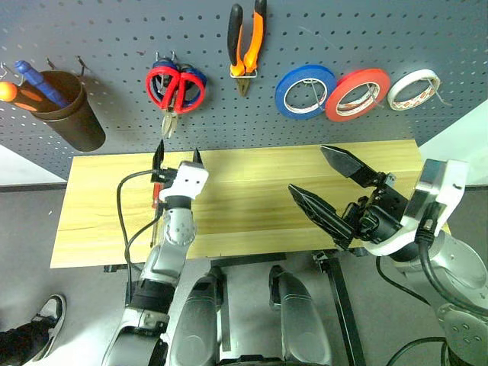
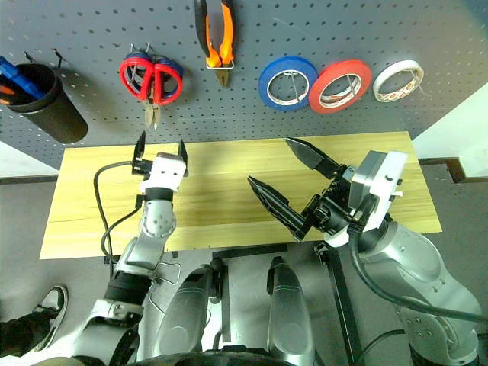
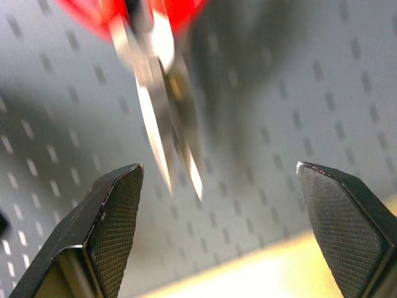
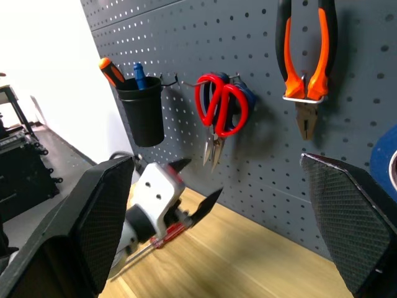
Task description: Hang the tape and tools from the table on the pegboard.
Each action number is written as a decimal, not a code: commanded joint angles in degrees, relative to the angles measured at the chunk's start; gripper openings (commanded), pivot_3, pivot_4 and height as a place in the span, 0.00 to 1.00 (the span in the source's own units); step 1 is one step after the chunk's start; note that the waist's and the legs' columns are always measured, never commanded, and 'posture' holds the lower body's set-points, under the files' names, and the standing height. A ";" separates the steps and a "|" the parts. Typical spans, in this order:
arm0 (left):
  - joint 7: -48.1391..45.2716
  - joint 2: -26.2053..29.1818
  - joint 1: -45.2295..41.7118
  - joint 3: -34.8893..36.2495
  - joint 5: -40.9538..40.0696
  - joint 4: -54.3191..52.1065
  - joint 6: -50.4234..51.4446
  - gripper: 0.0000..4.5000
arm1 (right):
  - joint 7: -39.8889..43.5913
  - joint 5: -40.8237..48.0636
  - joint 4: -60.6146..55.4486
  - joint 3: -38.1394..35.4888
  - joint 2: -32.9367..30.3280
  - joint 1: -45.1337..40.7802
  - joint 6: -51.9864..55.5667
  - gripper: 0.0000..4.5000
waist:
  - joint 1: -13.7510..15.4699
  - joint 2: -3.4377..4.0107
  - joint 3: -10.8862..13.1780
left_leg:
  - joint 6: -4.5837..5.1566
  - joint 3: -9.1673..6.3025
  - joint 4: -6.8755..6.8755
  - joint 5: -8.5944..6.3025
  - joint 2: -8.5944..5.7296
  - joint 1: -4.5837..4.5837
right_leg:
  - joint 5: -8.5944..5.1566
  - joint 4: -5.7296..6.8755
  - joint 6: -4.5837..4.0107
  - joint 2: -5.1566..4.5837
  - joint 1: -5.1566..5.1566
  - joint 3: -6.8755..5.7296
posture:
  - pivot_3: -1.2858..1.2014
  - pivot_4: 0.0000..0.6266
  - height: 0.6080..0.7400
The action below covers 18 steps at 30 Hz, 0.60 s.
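On the pegboard (image 1: 114,30) hang the red-handled scissors (image 1: 174,85), the orange-and-black pliers (image 1: 246,42) and the red tape (image 1: 357,94). My left gripper (image 1: 178,147) is open just below the scissors' blades (image 3: 155,124), with nothing between its fingers. Under that hand, the slim screwdriver (image 4: 166,234) with a reddish handle lies on the table (image 1: 252,183). My right gripper (image 1: 307,168) hangs open and empty above the table's right half, pointing toward the board.
A black cup (image 1: 70,114) on the board's left holds orange- and blue-handled tools. Blue-handled scissors sit behind the red ones. A blue tape roll (image 1: 305,91) and a white one (image 1: 414,88) flank the red tape. A person's shoe (image 1: 49,313) is on the floor, lower left.
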 commanded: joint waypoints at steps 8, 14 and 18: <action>-19.65 4.02 4.10 12.62 -17.83 -21.74 34.86 0.91 | 0.80 -1.18 -2.98 -0.16 -1.64 2.49 -1.38 1.00 | 0.11 0.00 0.00 | -0.04 -0.06 0.01 0.02 0.04 0.03 | -0.02 0.02 -0.01 0.06 0.01 0.03 | 0.50 0.62 0.82; -31.95 15.87 -8.90 17.16 -27.22 -15.14 65.75 0.91 | 0.57 -0.80 -2.60 0.46 -2.15 2.31 -1.29 1.00 | 0.00 0.01 0.01 | -0.11 -0.03 0.02 0.08 -0.09 0.03 | -0.03 0.06 0.00 0.20 -0.01 0.04 | 0.51 0.64 0.82; -32.85 18.69 -13.00 16.95 -28.42 -8.97 67.52 0.91 | 0.46 -1.00 -2.50 1.11 -1.99 2.13 -1.25 1.00 | -0.14 0.02 0.02 | -0.11 -0.04 -0.04 0.08 -0.09 0.04 | -0.03 0.06 0.00 0.20 -0.04 0.09 | 0.51 0.64 0.82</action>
